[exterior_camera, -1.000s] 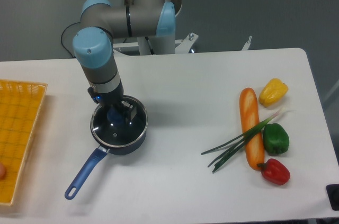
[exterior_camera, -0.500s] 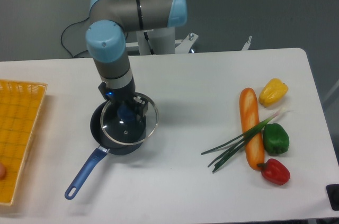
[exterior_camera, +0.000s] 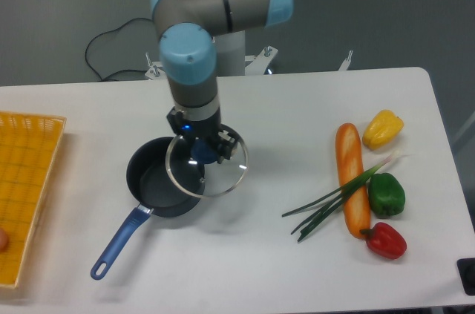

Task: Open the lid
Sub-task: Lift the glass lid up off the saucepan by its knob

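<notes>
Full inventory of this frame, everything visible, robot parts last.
lid: 1, clear glass, blue knob, held up, overlapping the pan's right edge
saucepan: 1, dark blue, left-centre, handle toward front-left
basket: 1, yellow, far left edge
baguette: 1, orange-brown, right side
green onion: 1 bunch, across the baguette
peppers: yellow, green, red, right side
table: 1, white
gripper: 1, jaws holding the knob
arm: 1, grey and light blue

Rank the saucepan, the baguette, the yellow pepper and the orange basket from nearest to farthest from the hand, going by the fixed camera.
From the hand, holding the lid:
1. Saucepan, just lower left, partly under the lid.
2. Baguette, to the right.
3. Yellow pepper on the far right and orange basket at the left edge: too close to call.
</notes>
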Motion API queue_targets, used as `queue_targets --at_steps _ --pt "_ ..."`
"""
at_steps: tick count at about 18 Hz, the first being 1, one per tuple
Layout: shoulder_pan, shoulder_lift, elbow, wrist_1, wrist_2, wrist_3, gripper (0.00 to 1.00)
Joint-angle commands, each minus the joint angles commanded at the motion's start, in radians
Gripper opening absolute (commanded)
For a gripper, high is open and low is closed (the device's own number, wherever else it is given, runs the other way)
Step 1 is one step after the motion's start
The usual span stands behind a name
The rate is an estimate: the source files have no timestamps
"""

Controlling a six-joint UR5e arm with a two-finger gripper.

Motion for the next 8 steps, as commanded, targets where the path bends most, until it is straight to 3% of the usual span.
queue_targets --at_steps 8 --pt "0.043 -0.006 0.015 -0.015 0.0 0.051 0.49"
